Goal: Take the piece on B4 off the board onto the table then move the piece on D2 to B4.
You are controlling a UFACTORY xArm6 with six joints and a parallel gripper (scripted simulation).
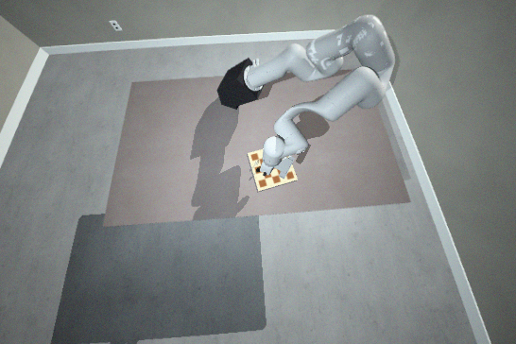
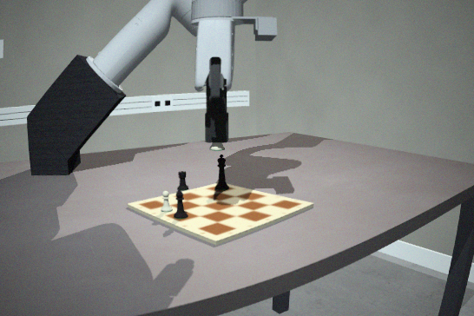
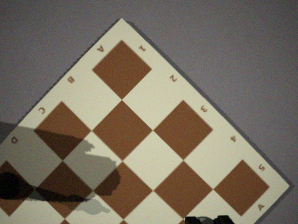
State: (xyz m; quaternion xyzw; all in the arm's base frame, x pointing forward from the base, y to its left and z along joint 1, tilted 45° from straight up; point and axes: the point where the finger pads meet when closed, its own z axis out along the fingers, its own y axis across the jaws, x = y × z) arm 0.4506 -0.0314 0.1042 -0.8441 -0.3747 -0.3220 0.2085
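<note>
One pale piece (image 2: 217,147) (image 3: 205,219) is pinched upright in the jaws (image 1: 266,173) (image 2: 216,131), its base showing beneath the fingertips, well above the board (image 1: 278,183) (image 2: 259,227) (image 3: 121,30). The target, square B4 (image 1: 269,176) (image 2: 218,216) (image 3: 183,190), is vacant and lies below the jaws; in the wrist view it appears up and to the left of their tips. D2 (image 2: 221,197) (image 3: 62,190) is likewise vacant, so the pale piece is judged to be the one from D2. A black rook (image 2: 182,181) stands upright on the surface, just beyond the far edge of the board, and is probably the piece removed from B4. The coming move is therefore a centred vertical descent, with the long axis of the piece kept square to the board. The principal hazard is the tall black piece (image 1: 258,170) (image 2: 180,209) on C5, diagonally adjacent to B4, which a broad finger might brush; the white pawn (image 1: 256,163) (image 2: 166,203) on D5 lies farther off. Release should await contact of the base, fully within the square.
</note>
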